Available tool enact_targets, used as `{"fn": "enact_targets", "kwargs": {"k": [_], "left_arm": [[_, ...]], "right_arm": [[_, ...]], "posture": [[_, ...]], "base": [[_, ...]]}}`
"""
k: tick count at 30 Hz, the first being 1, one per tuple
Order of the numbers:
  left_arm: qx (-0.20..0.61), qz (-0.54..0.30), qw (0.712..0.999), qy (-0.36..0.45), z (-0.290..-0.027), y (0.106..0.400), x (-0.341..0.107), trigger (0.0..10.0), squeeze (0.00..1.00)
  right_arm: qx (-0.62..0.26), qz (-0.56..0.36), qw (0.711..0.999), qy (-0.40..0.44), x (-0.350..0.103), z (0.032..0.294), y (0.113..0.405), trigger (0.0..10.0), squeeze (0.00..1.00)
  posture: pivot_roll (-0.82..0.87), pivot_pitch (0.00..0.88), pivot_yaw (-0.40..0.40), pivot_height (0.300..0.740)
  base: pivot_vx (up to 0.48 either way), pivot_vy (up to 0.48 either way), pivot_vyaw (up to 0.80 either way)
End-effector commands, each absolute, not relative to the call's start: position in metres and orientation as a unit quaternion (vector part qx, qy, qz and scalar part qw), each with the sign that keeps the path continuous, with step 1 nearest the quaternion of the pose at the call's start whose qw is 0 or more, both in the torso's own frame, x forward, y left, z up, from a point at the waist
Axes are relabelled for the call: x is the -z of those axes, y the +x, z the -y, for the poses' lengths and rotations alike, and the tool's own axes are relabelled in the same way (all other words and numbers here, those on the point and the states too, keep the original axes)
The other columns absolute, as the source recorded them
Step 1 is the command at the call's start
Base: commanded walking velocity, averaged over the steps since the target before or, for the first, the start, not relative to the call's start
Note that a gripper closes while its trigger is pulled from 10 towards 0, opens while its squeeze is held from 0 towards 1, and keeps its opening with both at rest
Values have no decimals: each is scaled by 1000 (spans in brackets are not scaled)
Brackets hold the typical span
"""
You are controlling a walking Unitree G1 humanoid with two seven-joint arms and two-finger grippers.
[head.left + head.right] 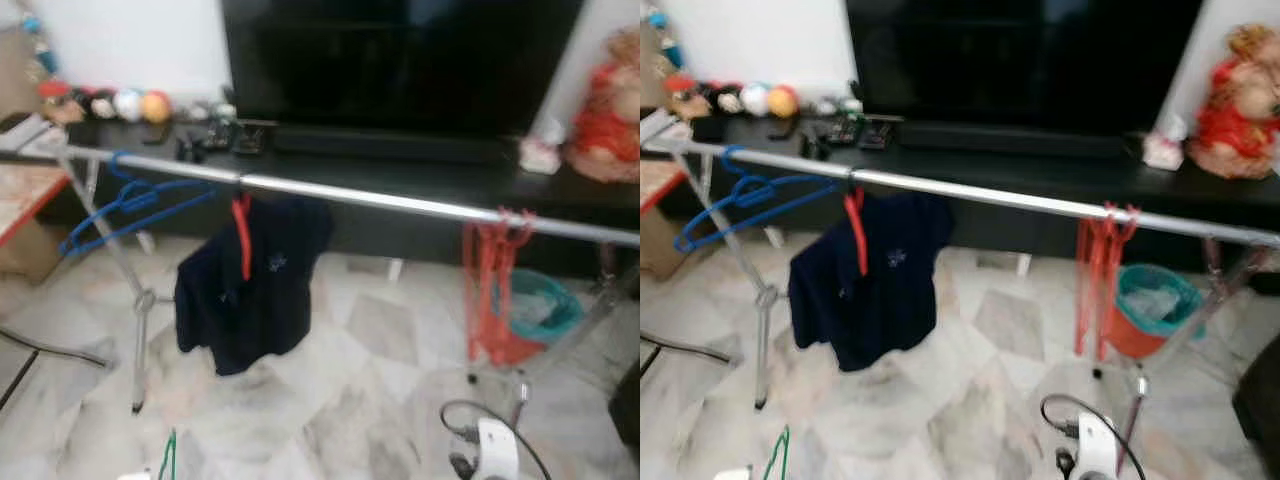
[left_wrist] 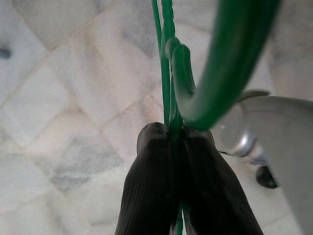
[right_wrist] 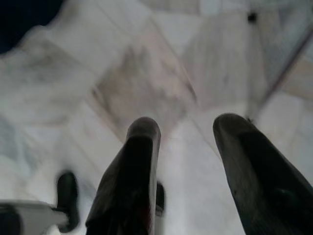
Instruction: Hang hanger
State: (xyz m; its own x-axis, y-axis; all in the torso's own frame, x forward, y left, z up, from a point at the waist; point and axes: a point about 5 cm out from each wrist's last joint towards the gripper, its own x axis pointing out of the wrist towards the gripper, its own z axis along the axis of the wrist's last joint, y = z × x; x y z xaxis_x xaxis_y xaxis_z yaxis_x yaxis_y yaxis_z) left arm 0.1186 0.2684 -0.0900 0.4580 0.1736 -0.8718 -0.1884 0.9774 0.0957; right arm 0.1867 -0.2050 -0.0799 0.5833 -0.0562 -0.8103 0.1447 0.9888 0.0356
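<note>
Nearest the camera, at the bottom left of the head views, a green hanger (image 1: pixel 167 455) pokes up from the lower edge, and in the left wrist view the left gripper (image 2: pixel 177 139) has its two black fingers pressed together on the hanger's thin green wire, with the thicker green hook curving just beyond the fingertips over the pale marble floor (image 1: pixel 350 400). Low at the near right, the right gripper (image 3: pixel 188 127) hangs above the floor with its fingers spread apart and nothing between them. Farther off, a silver rail (image 1: pixel 380 198) on thin metal legs crosses the scene from left to right. On it hang a blue hanger (image 1: pixel 130 205) near the left end, a dark navy shirt (image 1: pixel 250 285) with a red strip (image 1: pixel 242 235) just left of the middle, and a bunch of red hangers (image 1: pixel 492 285) toward the right. Beyond the red bunch, an orange-red bin with a teal liner (image 1: pixel 545 305) sits on the floor. Against the far wall stands a black television (image 1: pixel 400 60) on a low dark cabinet (image 1: pixel 450 175), with small toys at its left end and a red and gold statue at its right.
</note>
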Motion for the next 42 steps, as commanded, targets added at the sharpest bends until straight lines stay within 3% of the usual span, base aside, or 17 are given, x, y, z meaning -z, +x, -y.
{"fn": "enact_targets", "kwargs": {"k": [1,13,29,42], "left_arm": [[-98,-507,856,-15,-261,123,91,10000,0],[-99,-508,855,-14,-261,122,91,10000,0],[-89,-514,851,60,-291,123,81,10000,0],[-57,-497,863,68,-279,141,78,10000,0]], "right_arm": [[77,-466,880,41,83,220,175,10000,0],[79,-467,880,39,83,221,174,10000,0],[91,-472,873,81,89,186,174,10000,0],[94,-464,879,58,81,195,189,10000,0]], "posture": [[61,0,-70,740],[68,0,-67,740],[-19,0,84,740],[-51,0,68,740]], "base": [[0,0,0],[0,0,0],[0,0,0],[0,0,0]]}}
